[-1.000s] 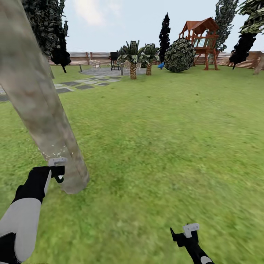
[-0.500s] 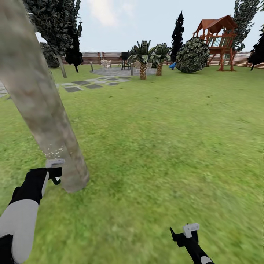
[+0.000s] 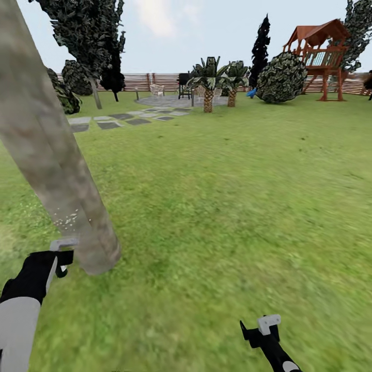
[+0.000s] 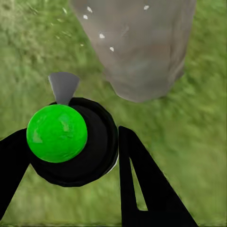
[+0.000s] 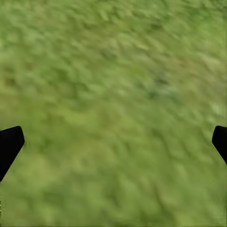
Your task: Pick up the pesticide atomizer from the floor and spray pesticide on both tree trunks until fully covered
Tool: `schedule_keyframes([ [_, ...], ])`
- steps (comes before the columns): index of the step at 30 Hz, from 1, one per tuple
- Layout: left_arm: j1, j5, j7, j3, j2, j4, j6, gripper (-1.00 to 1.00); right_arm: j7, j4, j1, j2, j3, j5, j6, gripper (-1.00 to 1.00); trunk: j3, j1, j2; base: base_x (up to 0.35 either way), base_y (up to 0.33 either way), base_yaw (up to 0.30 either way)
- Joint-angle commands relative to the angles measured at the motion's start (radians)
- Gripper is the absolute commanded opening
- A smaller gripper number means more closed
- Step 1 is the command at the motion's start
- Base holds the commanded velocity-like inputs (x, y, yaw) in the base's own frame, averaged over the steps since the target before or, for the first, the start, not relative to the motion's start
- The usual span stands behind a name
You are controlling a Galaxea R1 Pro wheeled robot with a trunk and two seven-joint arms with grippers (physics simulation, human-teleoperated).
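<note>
One tree trunk [image 3: 57, 170], thick and mottled grey-brown, leans up the left of the head view and meets the grass floor [image 3: 217, 206] near my left arm. My left gripper [image 3: 58, 254] is shut on the pesticide atomizer [image 3: 64, 243], whose grey nozzle points at the trunk's base. White droplets speckle the bark just above the nozzle. In the left wrist view my left gripper [image 4: 71, 142] clamps the atomizer [image 4: 57, 133], green-topped with a black body, and the trunk [image 4: 137, 47] is close ahead. My right gripper [image 3: 261, 329] hangs low over grass, open and empty [image 5: 113, 142].
Open lawn stretches ahead and to the right. Far back are stepping stones [image 3: 124, 120], two small palms [image 3: 209, 82], a round bush [image 3: 281, 77], a red wooden play tower [image 3: 320, 51], dark cypresses [image 3: 261, 46] and the slat fence [image 3: 165, 81].
The head view has turned left, so the far scenery slid right. My left gripper with the atomizer sits lower and further left in the picture, still spraying the trunk's base. The right arm is unchanged.
</note>
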Motion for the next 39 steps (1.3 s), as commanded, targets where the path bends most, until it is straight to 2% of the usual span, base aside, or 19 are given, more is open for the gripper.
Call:
schedule_keyframes([
  [1,0.003,-0.011,-0.010,0.003,-0.005,0.001,0.003,-1.00,0.006,0.000,0.000,0.000,-0.009,0.006,-0.003,1.00,-0.001,0.000,0.000,0.035,-0.035,0.276],
  [4,0.012,-0.010,-0.009,0.003,-0.063,0.019,0.001,-1.00,0.007,0.000,0.000,0.000,-0.009,0.006,-0.003,1.00,-0.001,0.000,0.000,0.010,-0.009,0.277],
  [6,0.013,-0.010,-0.009,0.005,-0.076,0.019,-0.001,-1.00,0.007,0.000,0.000,0.000,-0.009,0.006,-0.003,1.00,-0.001,0.000,0.000,0.001,-0.001,0.278],
  [9,0.016,-0.015,-0.008,0.010,-0.066,0.021,-0.015,-1.00,0.007,0.000,0.000,0.000,-0.009,0.006,-0.003,1.00,-0.001,0.000,0.000,0.000,0.000,0.278],
  [12,0.032,-0.016,0.020,0.024,-0.063,0.021,-0.054,-1.00,0.006,0.000,0.000,0.000,-0.009,0.006,-0.003,1.00,-0.001,0.000,0.000,0.057,-0.019,0.274],
  [14,0.036,-0.013,0.044,0.027,-0.075,0.022,-0.091,-1.00,0.006,0.000,0.000,0.000,-0.009,0.006,-0.003,1.00,-0.001,0.000,0.000,0.235,-0.102,0.106],
  [18,0.037,-0.013,0.052,0.029,-0.118,0.029,-0.110,-1.00,0.006,0.000,0.000,0.000,-0.009,0.006,-0.003,1.00,-0.001,0.000,0.000,0.275,-0.135,0.017],
  [20,0.038,-0.013,0.052,0.030,-0.121,0.051,-0.117,-1.00,0.005,0.000,0.000,0.000,-0.009,0.006,-0.003,1.00,-0.001,0.000,0.000,0.278,-0.159,0.051],
  [22,0.038,-0.013,0.060,0.036,-0.120,0.083,-0.179,-1.00,0.005,0.000,0.000,0.000,-0.009,0.006,-0.003,1.00,-0.001,0.000,0.000,0.265,-0.168,0.199],
  [24,0.039,-0.009,0.097,0.047,-0.121,0.099,-0.231,-1.00,0.005,0.001,0.000,0.000,-0.009,0.006,-0.003,1.00,-0.001,0.000,0.000,0.186,-0.217,0.261],
  [27,0.038,-0.007,0.109,0.048,-0.122,0.101,-0.240,-1.00,0.005,0.001,0.000,0.000,-0.009,0.006,-0.003,1.00,-0.001,0.000,0.000,0.123,-0.248,0.273],
  [33,0.039,-0.008,0.111,0.048,-0.149,0.102,-0.242,-1.00,0.005,0.001,0.000,0.000,-0.009,0.006,-0.003,1.00,-0.001,0.000,0.000,0.010,-0.270,0.276],
  [39,0.039,-0.009,0.111,0.047,-0.152,0.102,-0.241,-1.00,0.005,0.001,0.000,0.000,-0.009,0.006,-0.004,1.00,-0.001,0.000,0.000,0.015,-0.273,0.180],
])
